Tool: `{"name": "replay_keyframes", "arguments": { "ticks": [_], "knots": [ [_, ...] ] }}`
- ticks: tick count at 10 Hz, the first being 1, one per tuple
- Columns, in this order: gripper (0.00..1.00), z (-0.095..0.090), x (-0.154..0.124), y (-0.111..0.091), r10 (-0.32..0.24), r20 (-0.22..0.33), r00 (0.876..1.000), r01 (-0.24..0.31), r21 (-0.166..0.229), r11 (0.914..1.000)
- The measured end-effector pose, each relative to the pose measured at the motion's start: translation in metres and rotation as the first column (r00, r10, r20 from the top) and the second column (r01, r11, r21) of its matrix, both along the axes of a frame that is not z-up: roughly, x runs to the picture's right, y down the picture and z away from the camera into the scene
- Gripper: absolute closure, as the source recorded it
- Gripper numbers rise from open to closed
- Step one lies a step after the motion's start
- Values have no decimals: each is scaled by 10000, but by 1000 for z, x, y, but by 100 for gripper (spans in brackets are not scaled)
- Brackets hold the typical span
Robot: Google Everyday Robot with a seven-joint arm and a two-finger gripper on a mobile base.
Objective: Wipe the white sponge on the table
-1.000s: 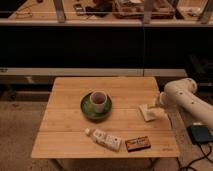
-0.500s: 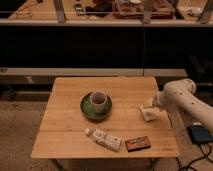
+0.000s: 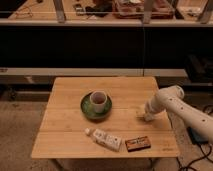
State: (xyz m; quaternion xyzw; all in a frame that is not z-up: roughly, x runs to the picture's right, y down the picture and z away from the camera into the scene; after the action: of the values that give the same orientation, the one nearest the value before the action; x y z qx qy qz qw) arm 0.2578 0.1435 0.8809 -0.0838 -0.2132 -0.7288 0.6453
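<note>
We took our bearings from the gripper [image 3: 148,116], low at mid-right of the view. Well to its left in the view stood a pale cup [image 3: 98,101] on a green saucer [image 3: 85,110]. Nearer the camera than the gripper lay a dark orange-edged flat box [image 3: 137,144], and just left of that box a white printed carton [image 3: 107,139], its cap end pointing away from the gripper. Far behind ran dark shelving [image 3: 100,47].
</note>
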Motion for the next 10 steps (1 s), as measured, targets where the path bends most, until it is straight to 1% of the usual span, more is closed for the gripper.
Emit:
{"name": "replay_keyframes", "arguments": {
  "ticks": [2, 4, 5, 6, 7, 8, 10],
  "knots": [
    [35, 10, 7, -10, -430, -310, 9986, 441, 354, 9984],
    [35, 11, 11, -17, -350, -479, 9982, 375, 521, 9979],
    [35, 9, 14, -23, -196, -588, 9981, 229, 567, 9981],
    [38, 8, 17, -25, -112, -695, 9975, 150, 545, 9984],
    [45, 8, 20, -23, -75, -836, 9965, 111, 417, 9991],
    [57, 11, 23, -17, -129, -976, 9951, 151, 216, 9997],
    [74, 15, 20, -6, -247, -1073, 9939, 230, -170, 9996]
  ]
}}
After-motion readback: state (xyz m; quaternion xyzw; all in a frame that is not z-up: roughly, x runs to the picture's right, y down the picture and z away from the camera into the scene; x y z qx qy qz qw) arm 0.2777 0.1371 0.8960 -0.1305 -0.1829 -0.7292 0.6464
